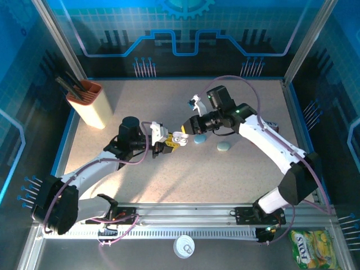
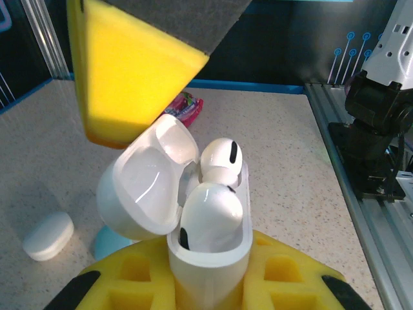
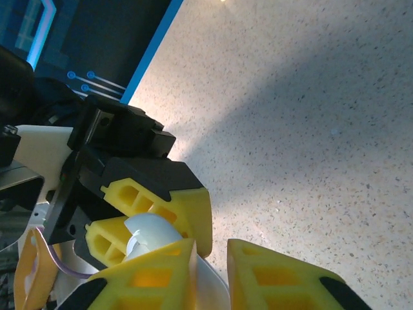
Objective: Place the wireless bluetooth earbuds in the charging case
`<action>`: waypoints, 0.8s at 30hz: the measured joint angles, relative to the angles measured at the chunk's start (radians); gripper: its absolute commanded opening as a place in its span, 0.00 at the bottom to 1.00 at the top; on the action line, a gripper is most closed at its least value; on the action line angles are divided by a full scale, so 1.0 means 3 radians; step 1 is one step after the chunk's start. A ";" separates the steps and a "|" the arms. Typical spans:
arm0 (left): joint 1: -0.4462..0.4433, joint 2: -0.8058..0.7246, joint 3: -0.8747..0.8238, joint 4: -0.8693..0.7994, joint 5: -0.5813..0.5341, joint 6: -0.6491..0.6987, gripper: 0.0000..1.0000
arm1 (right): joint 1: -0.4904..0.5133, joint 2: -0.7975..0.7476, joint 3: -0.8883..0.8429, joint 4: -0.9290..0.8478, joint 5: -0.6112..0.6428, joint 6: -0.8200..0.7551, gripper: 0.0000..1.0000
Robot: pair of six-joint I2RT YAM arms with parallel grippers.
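Note:
My left gripper is shut on the white charging case, holding it upright above the middle of the table. The case's lid hangs open to the left. Two white earbuds sit in the case, one at the front and one behind it standing a little higher. My right gripper hovers just over the open case with its yellow fingers almost together and nothing between them. The lid shows below them, and the left gripper's fingers clamp the case.
A blue case and a pale green case lie on the table right of the grippers. A holder with pens stands back left. A snack packet lies off the front right.

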 measured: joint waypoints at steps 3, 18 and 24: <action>0.0001 0.0001 -0.0011 -0.0047 0.0003 -0.0003 0.16 | 0.0011 0.0010 0.0011 -0.0041 -0.0094 -0.0041 0.16; 0.0019 0.0008 -0.0013 -0.0039 0.0001 -0.0088 0.16 | 0.0259 -0.0370 -0.0123 -0.0003 -0.0262 -0.0425 0.43; 0.0019 -0.0008 0.0003 -0.0179 0.0141 -0.0089 0.16 | 0.0291 -0.0777 -0.0445 0.0183 0.0193 -0.0949 0.67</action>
